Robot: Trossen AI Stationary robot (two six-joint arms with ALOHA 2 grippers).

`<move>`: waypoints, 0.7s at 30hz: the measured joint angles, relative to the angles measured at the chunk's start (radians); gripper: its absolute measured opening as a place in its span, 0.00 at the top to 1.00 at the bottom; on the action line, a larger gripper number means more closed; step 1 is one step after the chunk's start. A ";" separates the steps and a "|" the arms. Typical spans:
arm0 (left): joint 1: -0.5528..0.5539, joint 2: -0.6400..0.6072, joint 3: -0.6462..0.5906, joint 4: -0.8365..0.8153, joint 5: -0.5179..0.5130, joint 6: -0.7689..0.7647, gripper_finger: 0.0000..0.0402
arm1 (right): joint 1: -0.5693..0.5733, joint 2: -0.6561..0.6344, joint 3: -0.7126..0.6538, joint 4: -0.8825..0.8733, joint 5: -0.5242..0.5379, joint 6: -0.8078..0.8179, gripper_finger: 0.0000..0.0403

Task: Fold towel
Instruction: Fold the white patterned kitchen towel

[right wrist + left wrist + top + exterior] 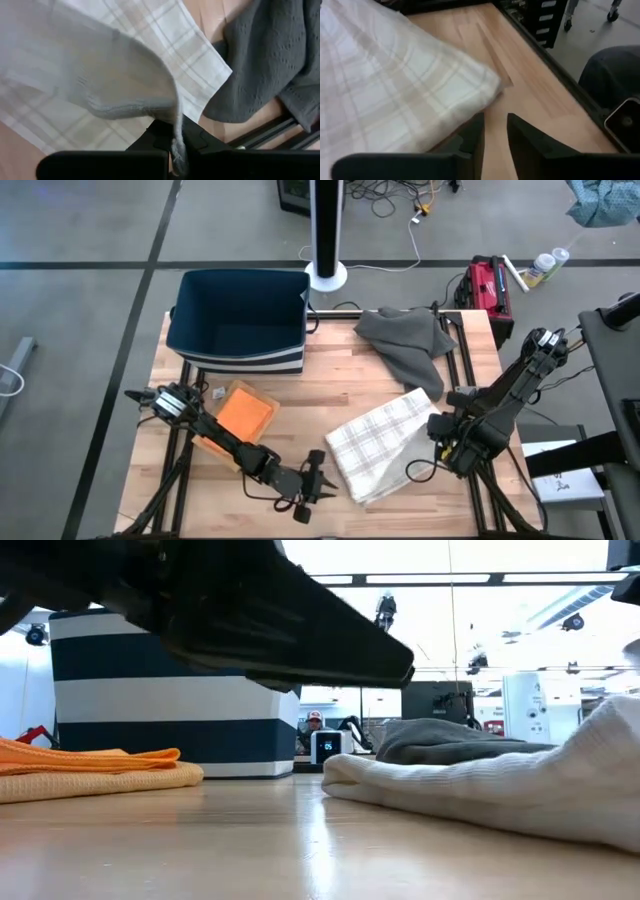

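White-and-beige plaid, that's the towel (385, 445), lying folded over on the wooden counter (330, 385) toward its front right area. The right gripper (440, 430) is at the towel's right edge, its fingers clamped on a pinch of the plaid cloth, and in the right wrist view a flap of towel (100, 75) arches up out of that grip over the rest of the fabric. The left gripper (316, 480) sits low at the front of the counter, just beside the towel's near-left corner; its fingers (472, 142) stand slightly apart with bare wood between them and nothing held, the towel corner (485, 87) just ahead. Behind the towel a dark grey cloth (405, 340) lies crumpled. An orange cloth (245, 412) rests folded at the left, and a navy striped bin (240, 320) stands at the back left.
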 joint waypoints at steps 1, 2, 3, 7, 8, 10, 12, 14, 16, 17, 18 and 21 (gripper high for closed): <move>0.001 -0.001 0.000 -0.011 -0.011 0.000 0.80 | 0.000 0.000 0.000 0.001 0.000 -0.001 0.99; 0.004 -0.001 0.000 -0.024 -0.029 0.000 0.78 | 0.000 0.000 0.000 0.003 0.000 -0.001 0.99; 0.007 -0.001 0.000 -0.044 -0.057 -0.003 0.77 | 0.000 0.000 0.000 0.004 0.000 -0.001 0.99; 0.036 0.001 0.000 -0.142 -0.128 -0.065 0.75 | 0.000 0.000 0.000 0.010 0.000 -0.001 0.99; 0.045 0.004 0.000 -0.168 -0.135 -0.083 0.75 | 0.000 0.000 0.000 0.012 0.000 -0.002 0.99; 0.064 0.009 0.000 -0.230 -0.153 -0.122 0.76 | 0.000 0.000 0.000 0.015 0.000 -0.001 0.99; 0.084 0.012 -0.002 -0.285 -0.176 -0.151 0.78 | 0.000 0.000 0.000 0.017 0.000 0.009 0.99; 0.101 0.012 -0.002 -0.313 -0.182 -0.159 0.80 | 0.000 0.000 0.000 0.022 0.000 0.019 0.99; 0.114 0.012 -0.002 -0.313 -0.185 -0.160 0.81 | 0.000 0.000 0.000 0.026 0.000 0.023 0.99; 0.117 0.012 -0.002 -0.313 -0.186 -0.160 0.81 | 0.000 0.000 0.000 0.028 0.000 0.022 0.99; 0.119 0.012 -0.002 -0.313 -0.195 -0.160 0.81 | 0.000 0.000 0.000 0.031 0.000 0.022 0.99; 0.126 0.012 -0.003 -0.317 -0.227 -0.160 0.80 | 0.000 0.000 0.000 0.042 0.002 0.022 0.99</move>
